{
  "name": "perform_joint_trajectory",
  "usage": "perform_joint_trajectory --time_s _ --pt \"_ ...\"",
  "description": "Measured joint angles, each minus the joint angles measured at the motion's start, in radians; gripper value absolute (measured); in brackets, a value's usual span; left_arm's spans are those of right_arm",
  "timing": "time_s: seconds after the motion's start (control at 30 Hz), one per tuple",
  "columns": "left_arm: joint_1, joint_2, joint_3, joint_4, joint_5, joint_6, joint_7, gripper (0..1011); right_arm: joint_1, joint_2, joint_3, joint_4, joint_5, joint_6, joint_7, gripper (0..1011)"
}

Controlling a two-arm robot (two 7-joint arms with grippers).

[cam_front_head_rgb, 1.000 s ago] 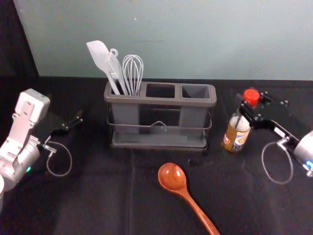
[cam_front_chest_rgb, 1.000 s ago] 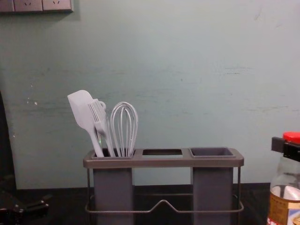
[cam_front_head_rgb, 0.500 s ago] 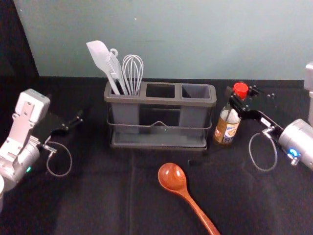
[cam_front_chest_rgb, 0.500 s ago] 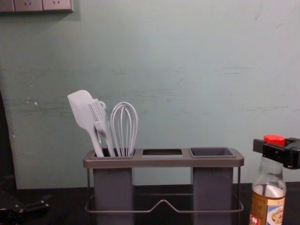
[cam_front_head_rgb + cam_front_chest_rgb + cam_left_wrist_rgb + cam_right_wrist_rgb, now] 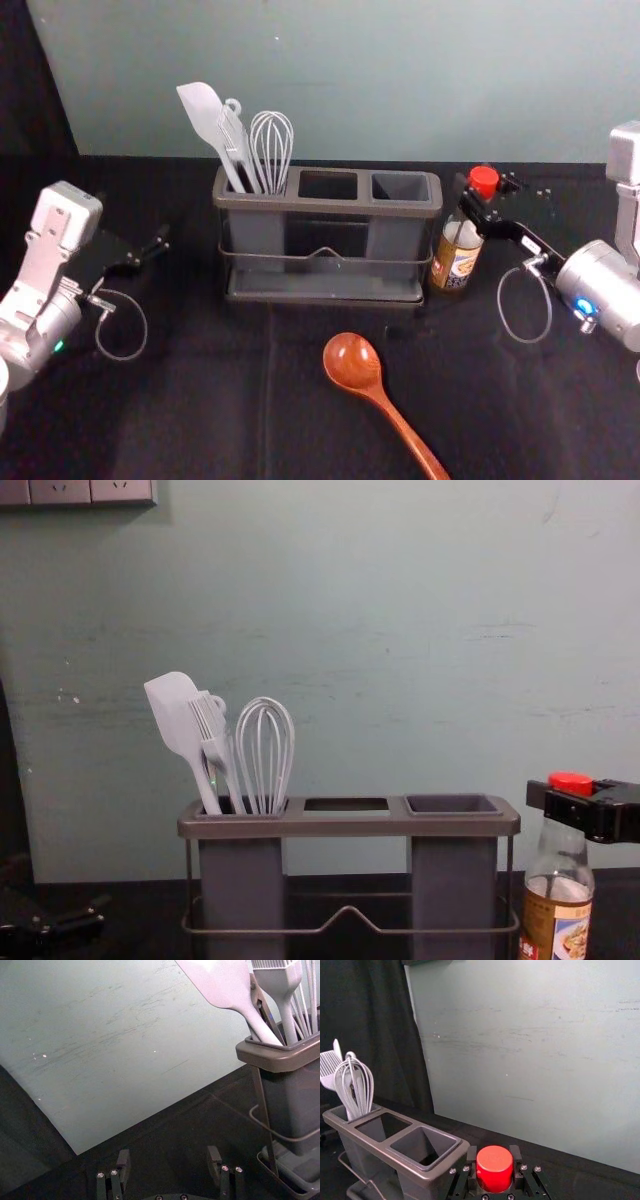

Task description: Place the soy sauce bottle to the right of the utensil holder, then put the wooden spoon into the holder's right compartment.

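While the left gripper (image 5: 150, 248) is parked toward the left edge of the tabletop (image 5: 200, 400), the right gripper (image 5: 484, 188) holds the soy sauce bottle (image 5: 455, 264).
Its fingers are closed around the red cap (image 5: 484, 178), and the bottle is upright, just beside the right end of the utensil holder (image 5: 325, 206). The left gripper has its fingers spread apart. In front of the utensil holder lies the wooden spoon (image 5: 352, 362), its handle directed to the near edge.

Upright bottle (image 5: 455, 264) is right of the holder (image 5: 328, 206), wooden spoon (image 5: 353, 363) in front.
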Motion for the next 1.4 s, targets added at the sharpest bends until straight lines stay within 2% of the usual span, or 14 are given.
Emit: perform_joint_trajectory --time_s 0.3,0.4,0.43,0.5,0.6,0.67,0.87,0.93,1.07,1.4 --pt "0.0 0.0 0.0 0.0 0.0 0.0 0.0 1005 0.001 -0.01 0.003 0.007 0.0 -0.01 -0.001 388" --pt "0.0 0.0 0.0 0.0 0.0 0.0 0.0 1005 0.0 -0.013 0.006 0.008 0.0 -0.016 -0.003 425" --pt "0.0 0.0 0.0 0.0 0.0 0.0 0.0 1005 -0.002 -0.015 0.01 0.009 0.0 -0.019 -0.006 486" --pt "0.0 0.0 0.0 0.0 0.0 0.0 0.0 1005 -0.004 -0.017 0.013 0.009 0.001 -0.02 -0.009 517" --pt "0.0 0.0 0.0 0.0 0.0 0.0 0.0 1005 -0.009 -0.021 0.022 0.006 0.007 -0.025 -0.01 627" --pt "0.0 0.0 0.0 0.0 0.0 0.0 0.0 1005 -0.015 -0.021 0.03 -0.007 0.012 -0.028 -0.011 707" --pt "0.0 0.0 0.0 0.0 0.0 0.0 0.0 1005 -0.033 -0.012 0.047 -0.054 0.022 -0.03 -0.015 853" --pt "0.0 0.0 0.0 0.0 0.0 0.0 0.0 1005 -0.041 -0.006 0.051 -0.074 0.022 -0.026 -0.017 940" --pt "0.0 0.0 0.0 0.0 0.0 0.0 0.0 1005 -0.06 0.006 0.056 -0.108 0.019 -0.017 -0.023 1003" --pt "0.0 0.0 0.0 0.0 0.0 0.0 0.0 1005 -0.11 0.035 0.062 -0.18 0.006 -0.001 -0.026 1000"
